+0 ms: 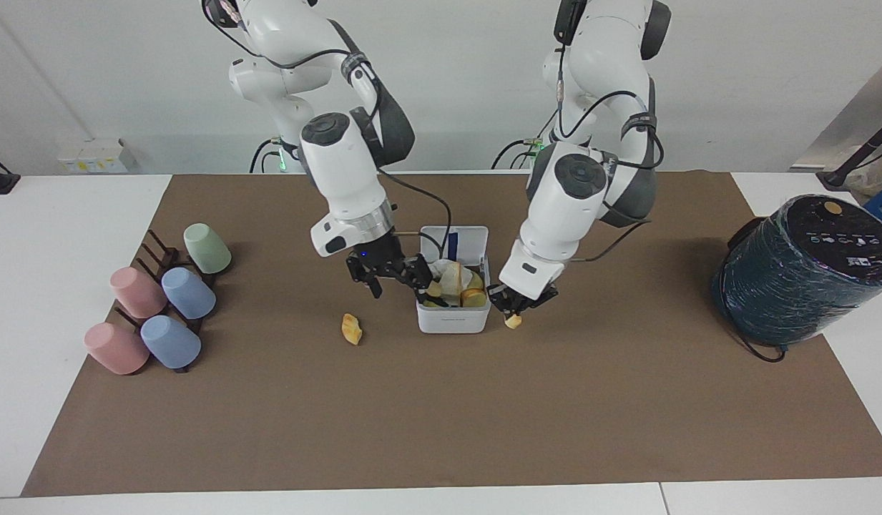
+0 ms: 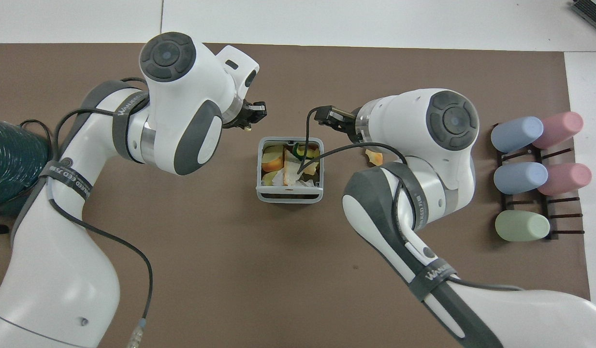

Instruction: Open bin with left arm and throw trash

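Observation:
The white bin (image 1: pixel 453 318) stands mid-mat with its lid (image 1: pixel 463 242) upright on the side nearer the robots. It is filled with yellow, orange and white scraps (image 2: pixel 285 166). My left gripper (image 1: pixel 513 309) is shut on a small yellow scrap (image 1: pixel 513 322). It hangs well above the mat beside the bin's corner toward the left arm's end, and also shows in the overhead view (image 2: pixel 252 117). My right gripper (image 1: pixel 396 279) is open and empty, beside the bin toward the right arm's end. One scrap (image 1: pixel 351 329) lies on the mat under it, half hidden in the overhead view (image 2: pixel 373 157).
A big dark teal cylinder (image 1: pixel 798 272) stands at the left arm's end of the brown mat. Several pastel cups lie on a dark rack (image 1: pixel 162 300) at the right arm's end. Cables trail from both wrists near the bin.

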